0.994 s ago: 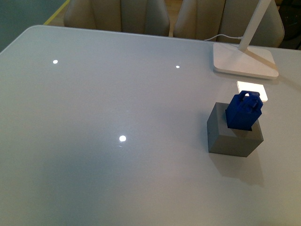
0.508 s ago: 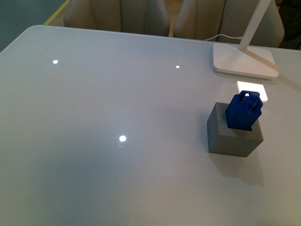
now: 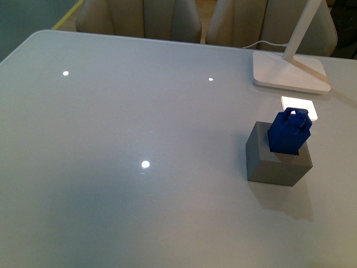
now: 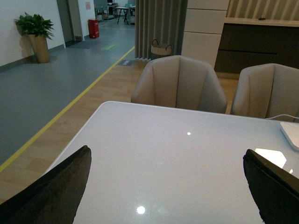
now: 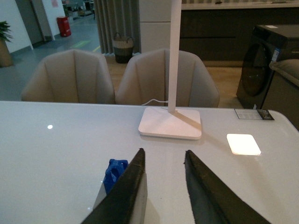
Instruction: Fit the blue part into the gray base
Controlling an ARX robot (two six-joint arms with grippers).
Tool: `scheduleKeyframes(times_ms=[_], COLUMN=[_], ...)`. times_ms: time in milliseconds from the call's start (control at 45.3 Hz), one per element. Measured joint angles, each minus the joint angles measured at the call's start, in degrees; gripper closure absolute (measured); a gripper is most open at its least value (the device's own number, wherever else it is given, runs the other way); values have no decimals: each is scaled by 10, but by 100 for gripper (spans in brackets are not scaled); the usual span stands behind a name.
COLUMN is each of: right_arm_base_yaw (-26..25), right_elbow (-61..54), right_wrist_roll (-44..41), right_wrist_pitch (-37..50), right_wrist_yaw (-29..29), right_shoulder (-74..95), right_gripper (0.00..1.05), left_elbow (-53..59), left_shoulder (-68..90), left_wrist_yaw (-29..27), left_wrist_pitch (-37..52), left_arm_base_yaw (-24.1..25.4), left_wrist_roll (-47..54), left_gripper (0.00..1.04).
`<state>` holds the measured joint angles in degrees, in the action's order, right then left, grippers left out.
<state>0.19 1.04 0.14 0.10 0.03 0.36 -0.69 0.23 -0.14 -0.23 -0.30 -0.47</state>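
Blue part (image 3: 289,133) in gray base (image 3: 277,156) — lamp foot (image 3: 289,72) behind.

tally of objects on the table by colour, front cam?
Blue: 1, the blue part, tilted, its lower end in the gray base
Gray: 1, the gray base
White: 1, the lamp foot
Total: 3

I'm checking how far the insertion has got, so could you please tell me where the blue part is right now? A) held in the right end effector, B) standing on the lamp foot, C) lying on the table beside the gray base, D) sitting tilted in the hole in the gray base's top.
D: the blue part sits tilted in the gray base, its upper body protruding, with no end effector touching it.
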Motion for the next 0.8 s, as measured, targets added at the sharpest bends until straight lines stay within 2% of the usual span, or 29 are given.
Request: scheduleKeyframes(times_ms=[398,795], right_arm_base_yaw=[0,0], right_elbow=[0,0], right_wrist_roll=[0,0], right_wrist_pitch=[0,0], right_wrist_yaw=[0,0], right_shoulder=[0,0], right_gripper=[9,9], left_elbow=[0,0], left_shoulder=[0,0], left_wrist_yaw=[0,0], left_wrist_pitch=[0,0], left_arm_base_yaw=[0,0], left_wrist_roll=[0,0], left_gripper=[7,7])
